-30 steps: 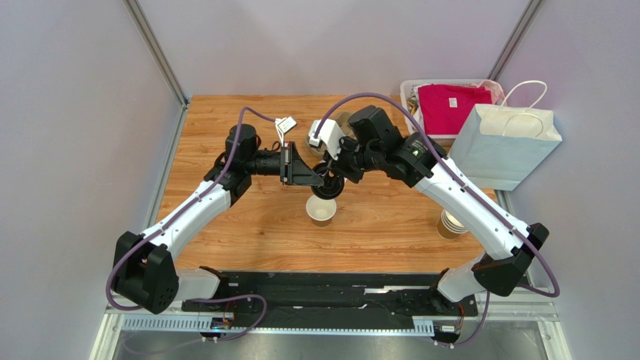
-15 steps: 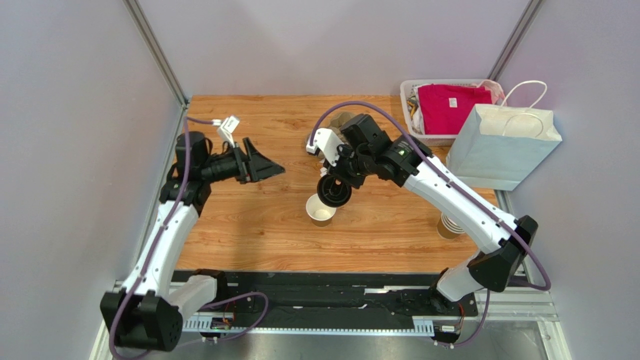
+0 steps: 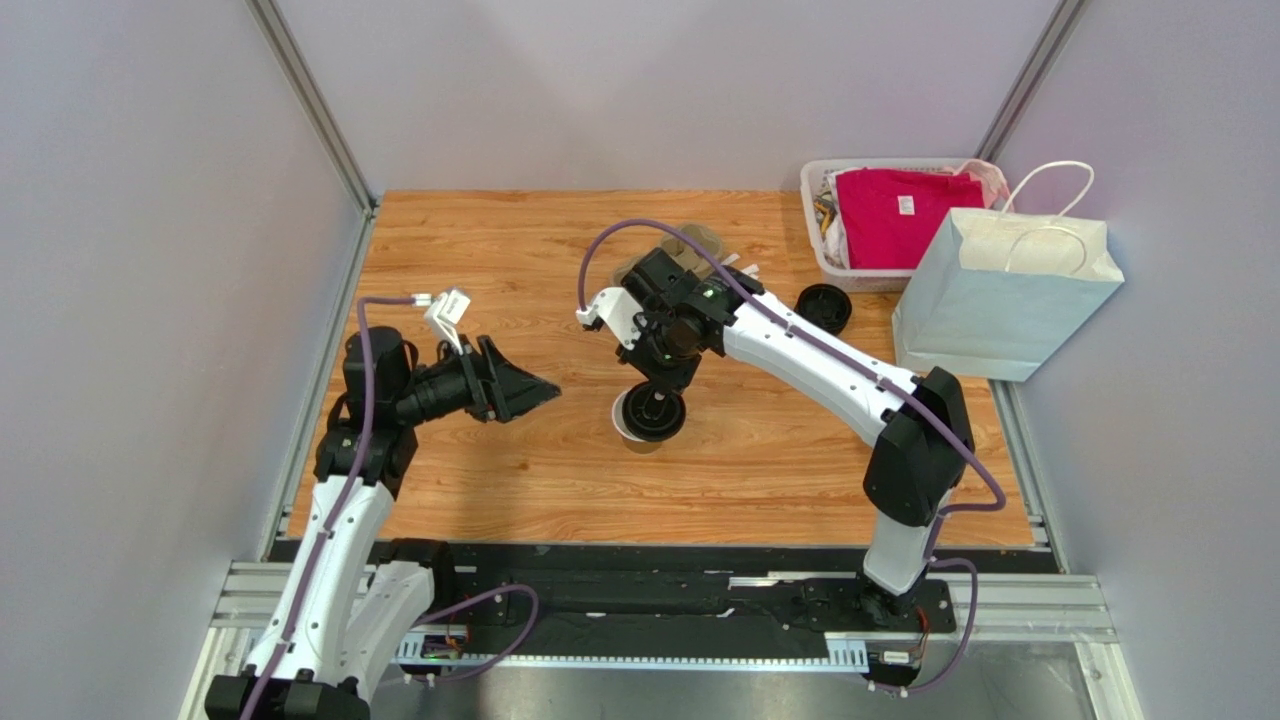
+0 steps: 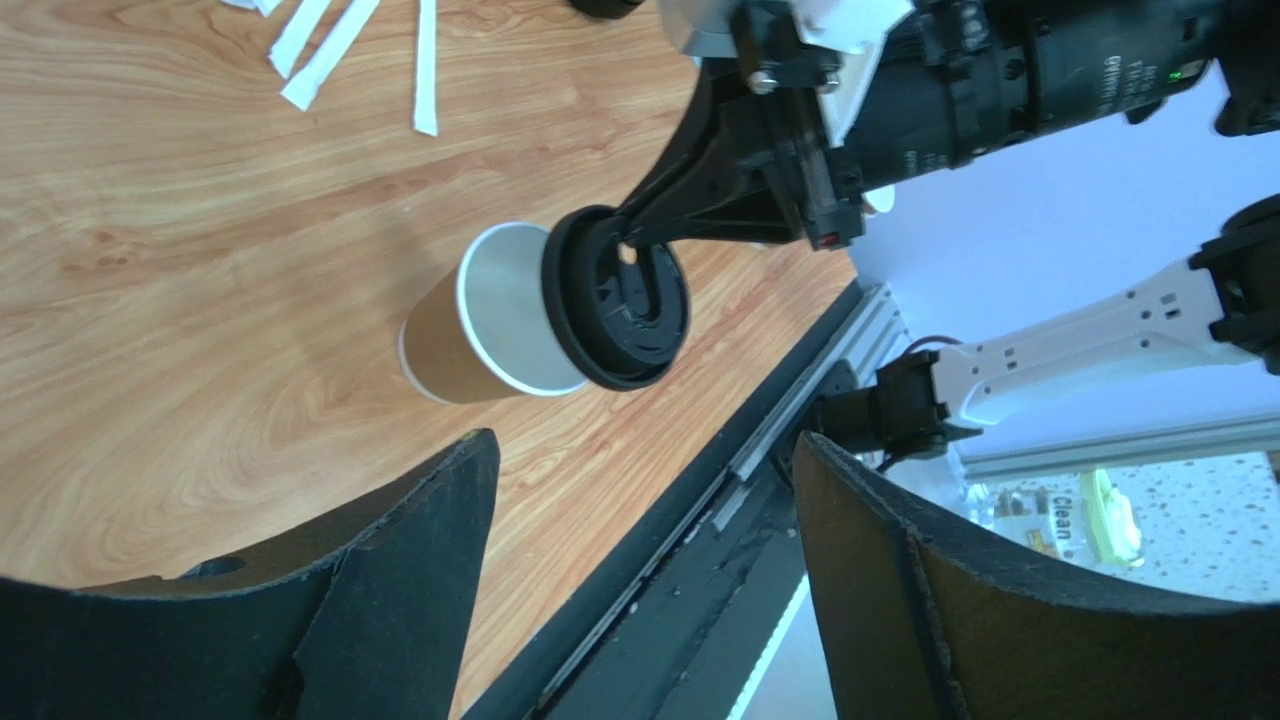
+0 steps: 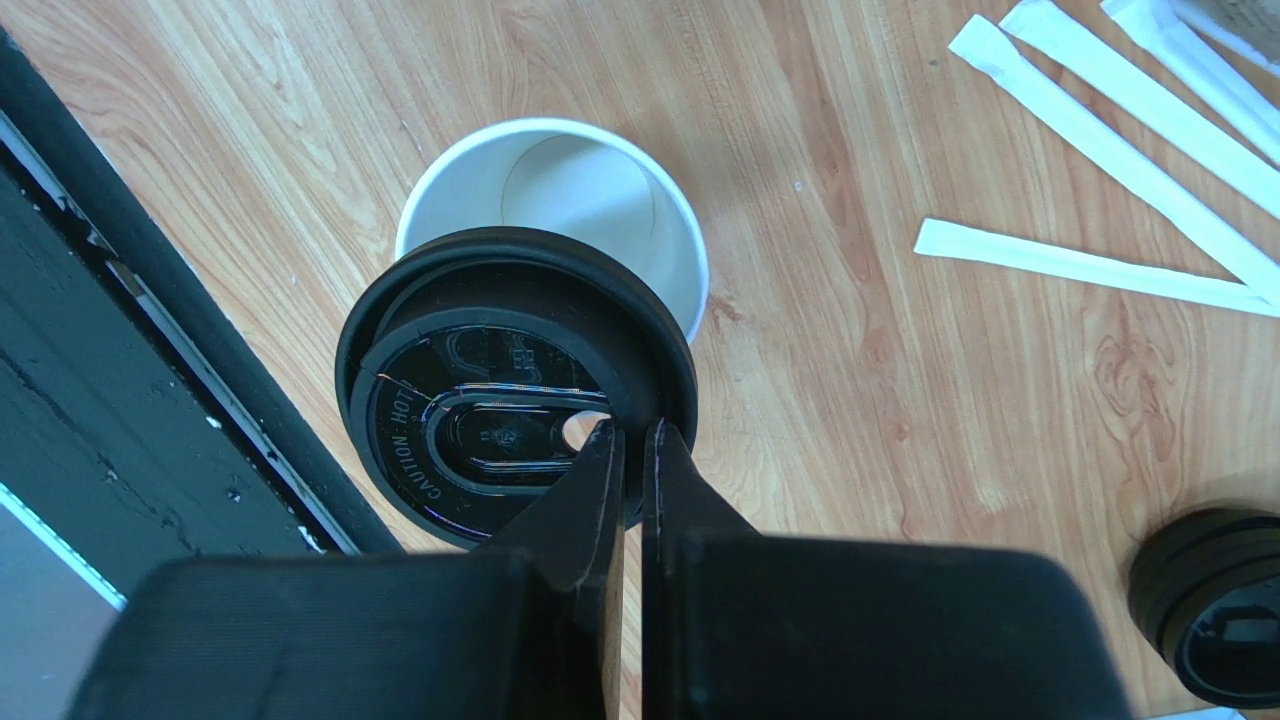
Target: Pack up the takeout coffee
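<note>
The brown paper cup (image 3: 630, 432) of the takeout coffee stands upright and lidless at the table's middle, its white inside (image 5: 559, 192) showing. My right gripper (image 3: 661, 390) is shut on the rim of a round black lid (image 5: 496, 393), holding it tilted just over the cup's near edge (image 4: 484, 323). Whether the lid (image 4: 616, 300) touches the cup's rim I cannot tell. My left gripper (image 4: 646, 450) hangs open and empty well to the left of the cup (image 3: 519, 393), pointing at it.
A second black lid (image 3: 822, 306) lies on the wood at the right. Behind it stand a white paper bag (image 3: 1010, 293) with handles and a bin (image 3: 819, 188) holding pink cloth. White paper strips (image 5: 1097, 150) lie beyond the cup.
My left gripper let go of the lid, opened and drew back to the left. My right gripper carried the lid down over the cup.
</note>
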